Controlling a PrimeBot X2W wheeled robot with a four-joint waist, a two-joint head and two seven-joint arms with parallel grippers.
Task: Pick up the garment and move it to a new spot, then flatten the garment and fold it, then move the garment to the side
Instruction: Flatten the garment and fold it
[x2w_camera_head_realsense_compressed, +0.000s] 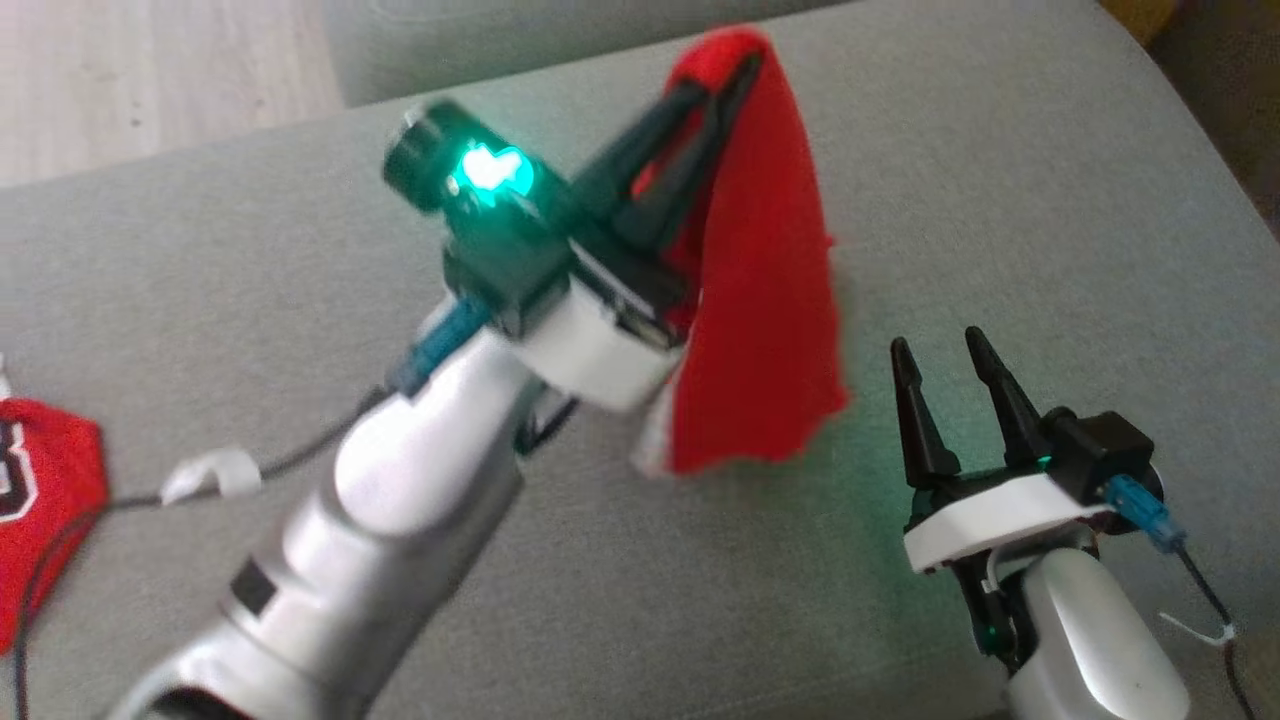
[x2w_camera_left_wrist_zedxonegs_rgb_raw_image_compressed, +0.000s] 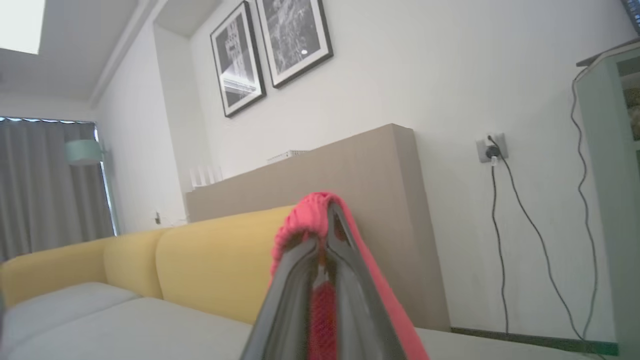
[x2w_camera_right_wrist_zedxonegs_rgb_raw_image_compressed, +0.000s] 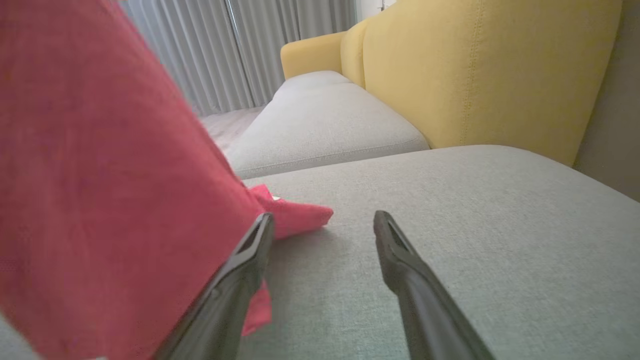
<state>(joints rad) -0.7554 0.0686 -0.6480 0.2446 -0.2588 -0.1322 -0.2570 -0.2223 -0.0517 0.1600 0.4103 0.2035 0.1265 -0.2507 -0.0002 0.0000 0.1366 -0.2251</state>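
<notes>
Left gripper (x2w_camera_head_realsense_compressed: 738, 72): we note the two dark fingers pressed together on a fold of the red garment (x2w_camera_head_realsense_compressed: 762, 300); arm raised over the seat, fingers pointing up and away from the robot.
Left wrist view: the left gripper (x2w_camera_left_wrist_zedxonegs_rgb_raw_image_compressed: 326, 235) has its fingers meeting at the tips; the knit edge of the garment (x2w_camera_left_wrist_zedxonegs_rgb_raw_image_compressed: 307, 217) is draped over them, with more red cloth caught between.
Garment: it hangs from the left fingertips in a long drape above the grey seat cushion (x2w_camera_head_realsense_compressed: 1050, 220); its lower hem is blurred in the head view; in the right wrist view the garment (x2w_camera_right_wrist_zedxonegs_rgb_raw_image_compressed: 100, 175) covers the left side, and one corner appears to touch the cushion (x2w_camera_right_wrist_zedxonegs_rgb_raw_image_compressed: 450, 210).
Right gripper (x2w_camera_head_realsense_compressed: 937, 345): fingers apart, holding nothing; low over the cushion, just to the right of the hanging cloth.
Right wrist view: the right gripper (x2w_camera_right_wrist_zedxonegs_rgb_raw_image_compressed: 324, 220) has its left finger right beside the red cloth; we cannot tell whether they touch.
Surroundings: a second red garment with white lettering (x2w_camera_head_realsense_compressed: 50, 480) lies on the cushion at the left edge, well apart; yellow backrest (x2w_camera_right_wrist_zedxonegs_rgb_raw_image_compressed: 475, 75) behind the seat; two framed pictures (x2w_camera_left_wrist_zedxonegs_rgb_raw_image_compressed: 270, 50) on the wall.
</notes>
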